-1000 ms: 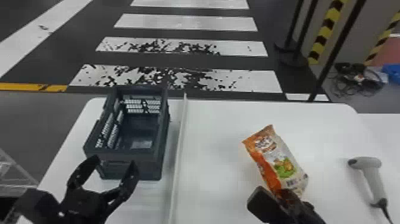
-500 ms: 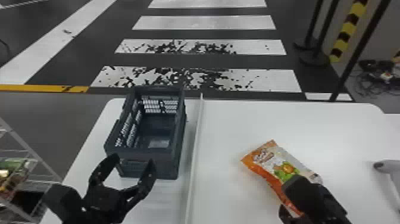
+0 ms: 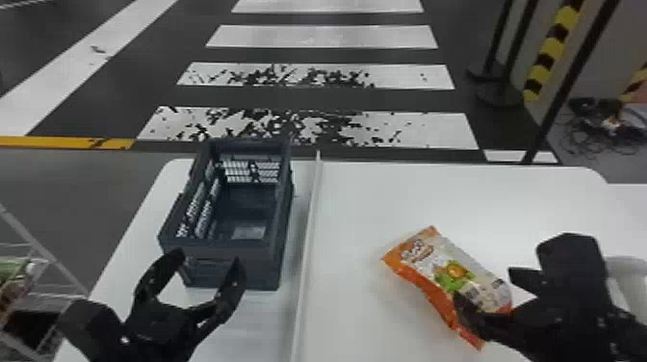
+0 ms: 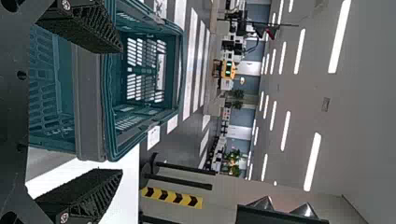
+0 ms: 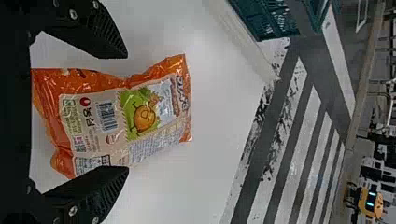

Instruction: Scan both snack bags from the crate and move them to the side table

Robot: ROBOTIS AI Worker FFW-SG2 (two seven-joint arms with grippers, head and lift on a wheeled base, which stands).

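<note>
White tbl [image 3: 366, 202] holds snack bag [image 3: 447, 274] (R of crate [image 3: 219, 252]).

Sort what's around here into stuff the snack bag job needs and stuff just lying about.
For the job:
- snack bag, on the table
- crate
- pale object beyond the right jaws, possibly the scanner
- left jaws, by the crate

Just lying about, it seems:
- cables on the floor
- striped post
</note>
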